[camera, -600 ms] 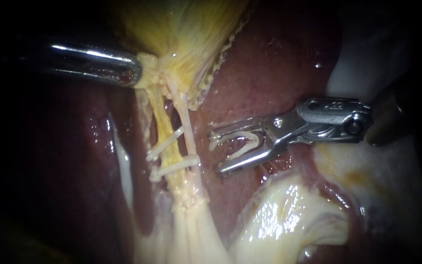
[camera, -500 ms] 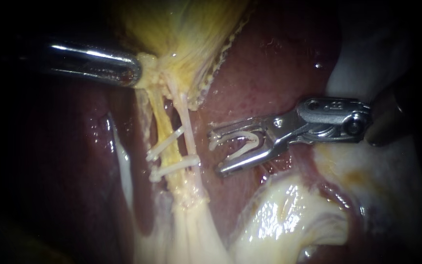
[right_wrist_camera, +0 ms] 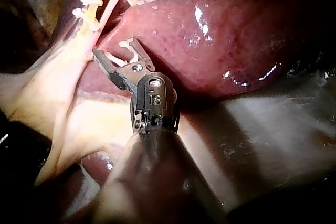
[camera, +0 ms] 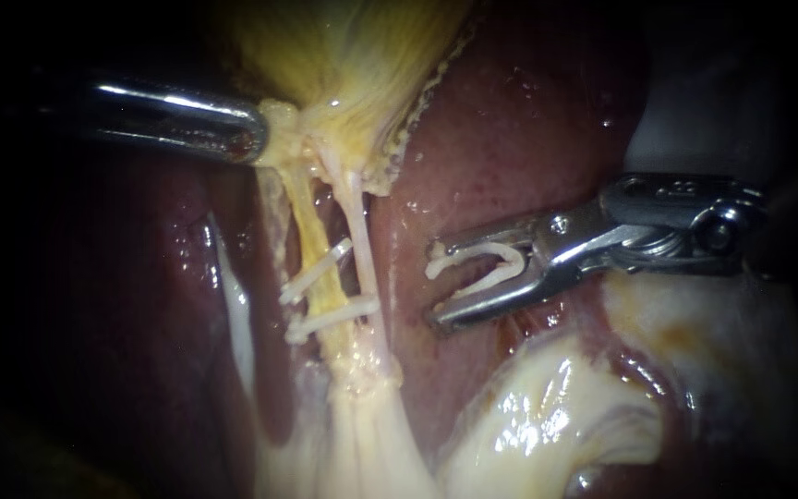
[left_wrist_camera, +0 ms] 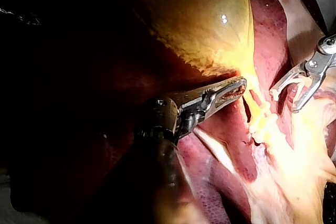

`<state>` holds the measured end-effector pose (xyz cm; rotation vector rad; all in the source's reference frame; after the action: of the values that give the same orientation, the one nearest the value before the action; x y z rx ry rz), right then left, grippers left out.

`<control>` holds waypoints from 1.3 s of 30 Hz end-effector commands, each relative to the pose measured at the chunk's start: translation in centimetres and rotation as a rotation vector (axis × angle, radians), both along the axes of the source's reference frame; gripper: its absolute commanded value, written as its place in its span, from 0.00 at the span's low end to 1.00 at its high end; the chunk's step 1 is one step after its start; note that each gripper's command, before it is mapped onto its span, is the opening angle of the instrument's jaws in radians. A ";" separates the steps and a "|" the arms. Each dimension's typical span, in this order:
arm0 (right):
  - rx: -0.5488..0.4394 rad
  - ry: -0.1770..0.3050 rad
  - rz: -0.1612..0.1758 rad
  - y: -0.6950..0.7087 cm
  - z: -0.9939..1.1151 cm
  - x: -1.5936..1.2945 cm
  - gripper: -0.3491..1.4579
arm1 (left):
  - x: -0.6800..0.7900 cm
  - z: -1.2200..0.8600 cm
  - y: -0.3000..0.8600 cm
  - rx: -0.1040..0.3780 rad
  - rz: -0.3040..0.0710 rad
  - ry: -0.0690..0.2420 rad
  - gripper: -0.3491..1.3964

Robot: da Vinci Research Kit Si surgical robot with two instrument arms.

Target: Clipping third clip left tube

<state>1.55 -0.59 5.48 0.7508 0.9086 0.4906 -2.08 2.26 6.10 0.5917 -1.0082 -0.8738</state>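
Endoscope view: yellow gallbladder neck [camera: 325, 129] is gripped by left instrument's claw [camera: 260, 139] so pale tubes [camera: 357, 222] are stretched; open white clip [camera: 477, 253] is held ready in right instrument's claw [camera: 434, 285].

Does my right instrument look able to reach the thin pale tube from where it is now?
Probably yes. The right instrument, jaws holding a clip, points at the tube; only bare liver shows between them.

Some kind of surgical bench lab, it seems: dark red liver [camera: 510, 120] and yellow gallbladder [camera: 353, 55] lit close against blackness, white clips [camera: 330, 316] across a tube [camera: 359, 231], the left instrument [left_wrist_camera: 233, 87] gripping the gallbladder, the right instrument [camera: 434, 285] carrying an open clip [camera: 473, 256] between its jaws.
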 end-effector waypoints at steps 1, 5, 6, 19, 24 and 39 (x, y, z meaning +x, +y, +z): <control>-0.006 -0.009 0.007 0.00 -0.06 0.00 0.43 | 0.00 0.00 0.00 0.001 0.001 -0.001 0.00; -0.001 -0.026 0.033 0.01 -0.30 0.02 0.43 | 0.01 0.01 0.00 0.001 0.001 -0.001 0.00; 0.001 -0.030 0.039 0.02 -0.34 0.02 0.42 | 0.01 0.01 0.00 0.001 0.001 -0.001 0.00; 0.033 0.001 0.097 0.18 -0.68 0.22 0.42 | 0.00 0.01 -0.01 0.000 0.000 0.000 0.00; 0.041 0.020 0.118 0.21 -0.74 0.36 0.43 | 0.01 0.01 -0.01 0.000 0.000 0.000 0.00; 0.043 0.029 0.150 0.26 -0.66 0.73 0.43 | 0.01 0.02 0.00 -0.001 -0.001 -0.003 0.00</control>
<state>2.29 -0.33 4.83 0.7320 0.9893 0.6346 -2.07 2.26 6.12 0.5913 -1.0113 -0.8735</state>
